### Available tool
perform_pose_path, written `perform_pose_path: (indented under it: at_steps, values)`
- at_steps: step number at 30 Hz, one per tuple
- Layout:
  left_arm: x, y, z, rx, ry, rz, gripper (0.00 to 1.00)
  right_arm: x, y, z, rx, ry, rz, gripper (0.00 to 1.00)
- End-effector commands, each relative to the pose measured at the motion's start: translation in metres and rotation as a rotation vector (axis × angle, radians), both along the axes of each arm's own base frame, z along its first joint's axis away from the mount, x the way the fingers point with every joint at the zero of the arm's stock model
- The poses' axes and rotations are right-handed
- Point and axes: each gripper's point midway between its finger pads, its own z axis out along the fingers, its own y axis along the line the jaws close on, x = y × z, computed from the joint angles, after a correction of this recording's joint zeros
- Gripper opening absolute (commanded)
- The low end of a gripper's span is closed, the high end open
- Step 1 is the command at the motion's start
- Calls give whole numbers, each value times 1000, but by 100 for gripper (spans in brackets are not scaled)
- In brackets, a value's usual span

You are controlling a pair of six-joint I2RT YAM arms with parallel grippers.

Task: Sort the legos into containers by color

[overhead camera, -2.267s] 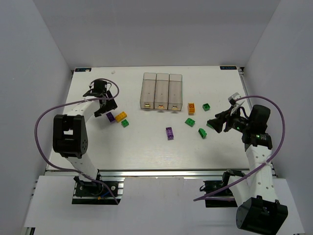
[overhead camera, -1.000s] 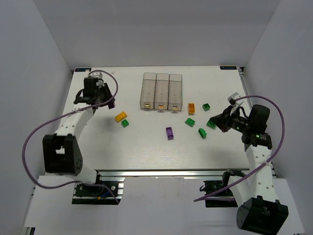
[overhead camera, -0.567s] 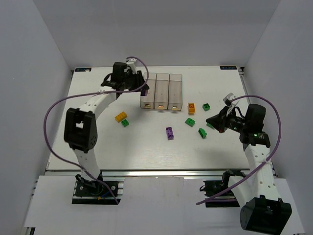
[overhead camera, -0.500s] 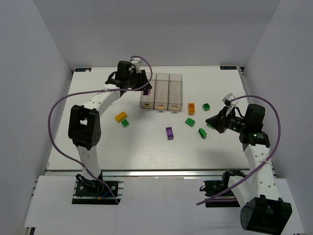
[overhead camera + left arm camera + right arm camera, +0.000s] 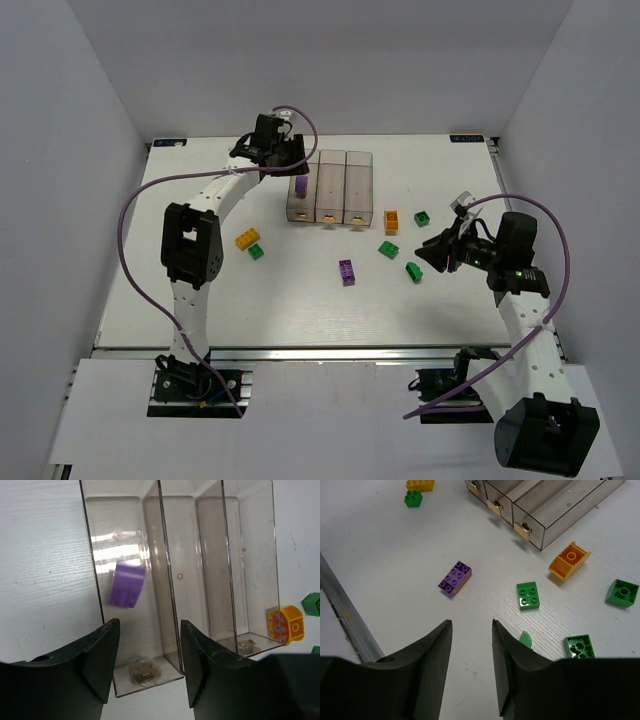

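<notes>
Over left bin: left pincer [image 5: 148, 642] has swung across from the surface's left side and spread its fingers. Nothing sits between them.
Left bin [image 5: 115, 510]: the purple brick [image 5: 126, 585] that the pincer carried is now within the walls, free of the fingers. It has not reached the floor yet.
Meaning: the first purple looks sorted, so this bin likely becomes the purple one.
Surface [image 5: 300, 310], left part: orange brick [image 5: 247, 238] and green brick [image 5: 256, 251], close together, lying where they lay before.
Surface, middle: second purple brick [image 5: 347, 271], unmoved and well apart from the bins. It is probably the right arm's next pick.
Off right bin [image 5: 358, 185]: second orange brick [image 5: 392, 221] near its tagged end, with far green [image 5: 423, 217] further right.
Nearer the arms: studs-up green [image 5: 527, 595], untouched.
Right pincer [image 5: 471, 630]: its jaws were almost together a second ago and now stand apart, with nothing between them.
Flipped green [image 5: 579, 646]: lies hollow side up on the surface, just beside one finger of that pincer.
Meaning, right side: the grab seems not to have taken, so no green has left the surface and this arm likely needs another try.
</notes>
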Motion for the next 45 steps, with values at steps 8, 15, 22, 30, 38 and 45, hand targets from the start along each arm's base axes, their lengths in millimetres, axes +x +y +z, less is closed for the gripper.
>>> perform_pose_path:
  at_steps: [8,15,22,30,38,45]
  values:
    - [-42,23,80,-43,-112,-3,8,-15,36,-8,-53,-50,204,49]
    - [-148,99,92,72,-291,99,67,-6,83,-46,-270,64,223,40]
    - [-208,153,66,173,-398,221,77,17,129,-93,-455,219,38,64]
    - [-222,165,71,190,-437,277,78,16,172,-126,-448,404,-79,84]
    - [-223,171,74,217,-444,288,79,34,169,-160,-564,408,-207,77]
    - [-227,170,82,207,-472,288,79,34,168,-168,-576,417,-211,71]
